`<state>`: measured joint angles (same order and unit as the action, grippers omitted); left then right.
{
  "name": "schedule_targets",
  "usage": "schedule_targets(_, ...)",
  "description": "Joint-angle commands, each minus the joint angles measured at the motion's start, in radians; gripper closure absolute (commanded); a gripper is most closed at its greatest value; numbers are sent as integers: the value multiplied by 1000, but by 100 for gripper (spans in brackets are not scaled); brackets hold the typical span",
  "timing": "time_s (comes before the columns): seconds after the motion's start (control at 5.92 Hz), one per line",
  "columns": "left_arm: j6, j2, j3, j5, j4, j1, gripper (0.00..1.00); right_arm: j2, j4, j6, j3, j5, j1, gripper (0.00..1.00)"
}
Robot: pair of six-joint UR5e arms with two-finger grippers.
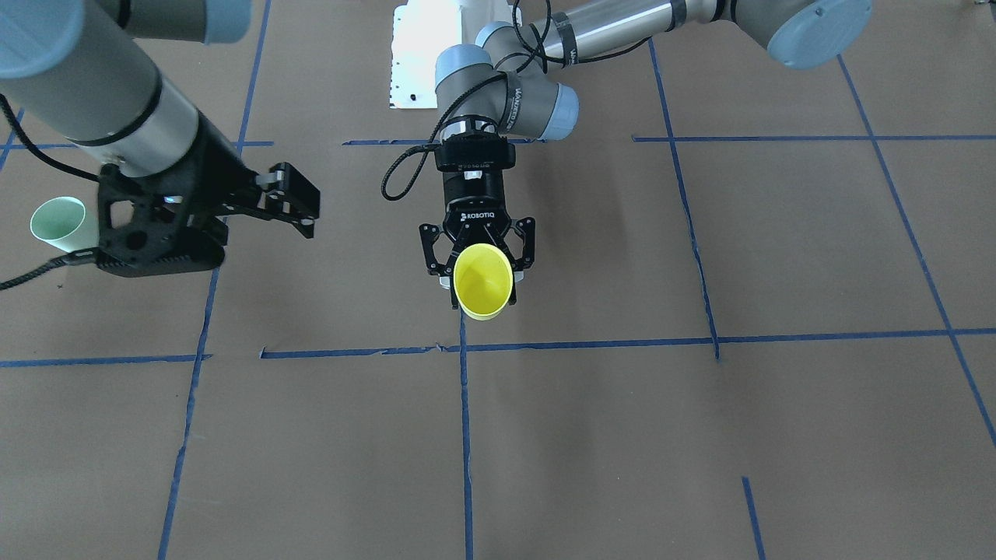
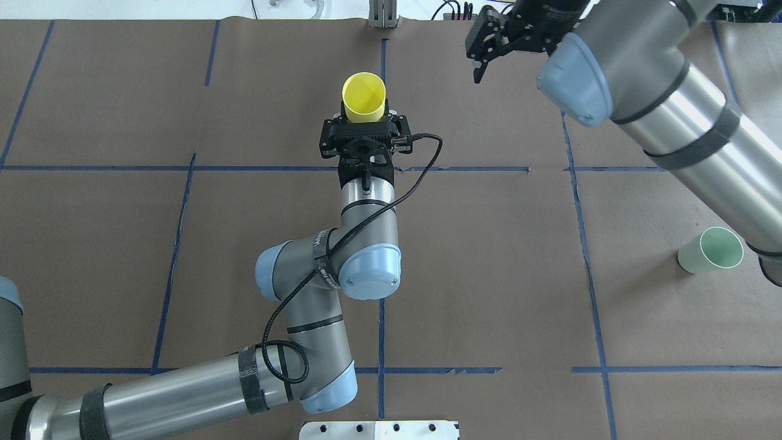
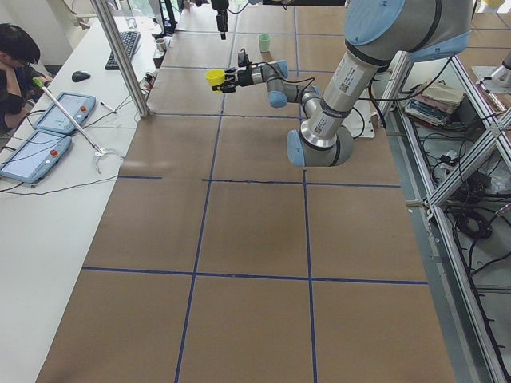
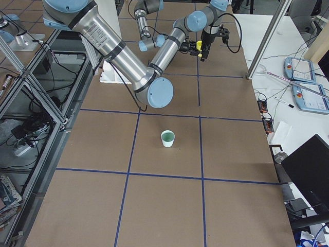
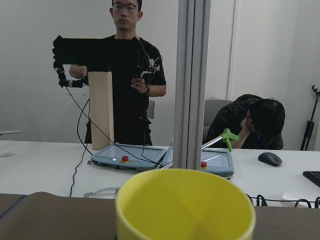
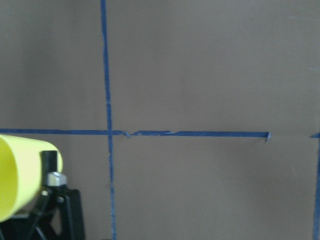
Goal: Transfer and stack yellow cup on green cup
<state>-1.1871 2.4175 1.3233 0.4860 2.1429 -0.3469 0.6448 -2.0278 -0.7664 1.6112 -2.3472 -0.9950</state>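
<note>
The yellow cup (image 1: 482, 281) is upright, raised above the table's middle, mouth up. My left gripper (image 1: 481, 272) reaches out level and is shut on its sides; in the overhead view the gripper (image 2: 364, 120) sits just behind the cup (image 2: 364, 96). The cup's rim fills the bottom of the left wrist view (image 5: 185, 205), and it shows at the lower left of the right wrist view (image 6: 20, 175). The green cup (image 1: 58, 224) stands upright on the table on my right side (image 2: 712, 249). My right gripper (image 1: 307, 210) hangs open and empty between the two cups, a little apart from the yellow one.
Brown paper with blue tape lines (image 2: 382, 342) covers the table. A white base plate (image 2: 379, 429) lies at my edge. Across the table stand a metal post (image 3: 120, 56), a side bench with tablets (image 3: 48, 128) and two operators (image 5: 125, 75).
</note>
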Motion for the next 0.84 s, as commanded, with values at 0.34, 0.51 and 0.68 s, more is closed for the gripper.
schedule_targets(0.34,-2,2,-1,2,2,6,55,-356,-6,-5,-459,66,120,0)
schedule_targets(0.51,-2,2,-1,2,2,6,55,-341,-3,-5,-462,84,142,1)
schedule_targets(0.68,-2,0,-1,3,2,6,55,-340,-2,1,-462,106,153,4)
